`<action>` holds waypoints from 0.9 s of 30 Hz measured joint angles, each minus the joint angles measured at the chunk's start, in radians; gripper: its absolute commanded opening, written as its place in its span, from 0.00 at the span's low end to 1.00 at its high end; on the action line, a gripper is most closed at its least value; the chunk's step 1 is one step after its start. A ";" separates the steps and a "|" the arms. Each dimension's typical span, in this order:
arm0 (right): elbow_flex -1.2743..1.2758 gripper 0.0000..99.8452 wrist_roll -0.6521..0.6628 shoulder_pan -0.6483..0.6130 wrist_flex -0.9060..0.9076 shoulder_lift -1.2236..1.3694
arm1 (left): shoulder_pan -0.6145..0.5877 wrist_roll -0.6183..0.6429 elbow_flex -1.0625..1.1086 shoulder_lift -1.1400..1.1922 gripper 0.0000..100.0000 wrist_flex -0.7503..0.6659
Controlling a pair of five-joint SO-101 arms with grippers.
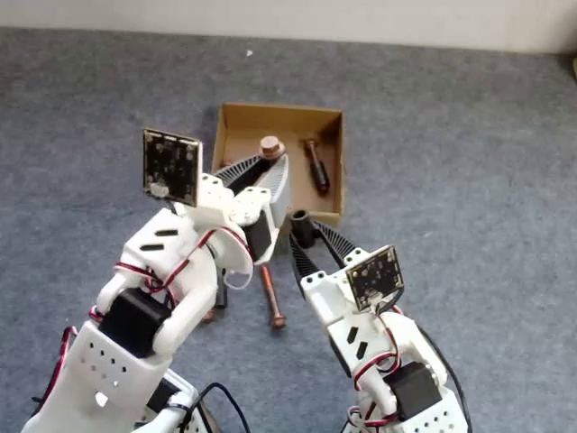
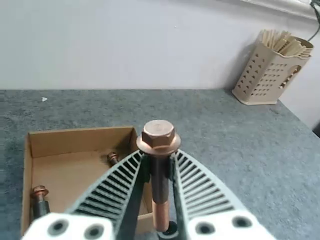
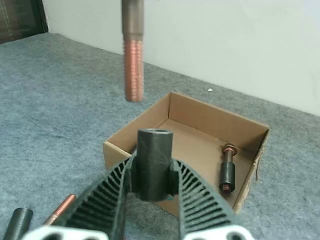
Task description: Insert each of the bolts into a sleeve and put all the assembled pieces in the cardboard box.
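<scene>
Grey carpet (image 1: pixel 451 135) covers the table, with the cardboard box (image 1: pixel 279 109) open at its middle. The left arm (image 1: pixel 171 271) stretches over the box's near wall. Its gripper (image 1: pixel 269 161) is closed on a copper bolt (image 2: pixel 158 137), clamped upright just under the head with the thread pointing down. The right gripper (image 1: pixel 305 236) sits just in front of the box and pinches a black sleeve (image 3: pixel 154 160) upright, open end up. In the right wrist view the bolt's tip (image 3: pixel 133 65) hangs above that sleeve without touching it. One assembled piece (image 1: pixel 316 165) lies in the box beside its right wall. The left wrist view shows another bolt head on a dark sleeve (image 2: pixel 39 197) near the box's left wall. A loose bolt (image 1: pixel 270 296) lies on the carpet between the arms, with a spare sleeve (image 3: pixel 17 222) near it.
</scene>
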 measured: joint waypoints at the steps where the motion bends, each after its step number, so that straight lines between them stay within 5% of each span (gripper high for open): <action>1: 0.000 0.00 0.000 0.000 0.000 0.000 | 0.009 0.000 0.000 0.008 0.01 0.000; 27: 0.031 0.00 0.015 0.040 -0.083 0.002 | 0.055 0.005 0.137 0.038 0.01 -0.095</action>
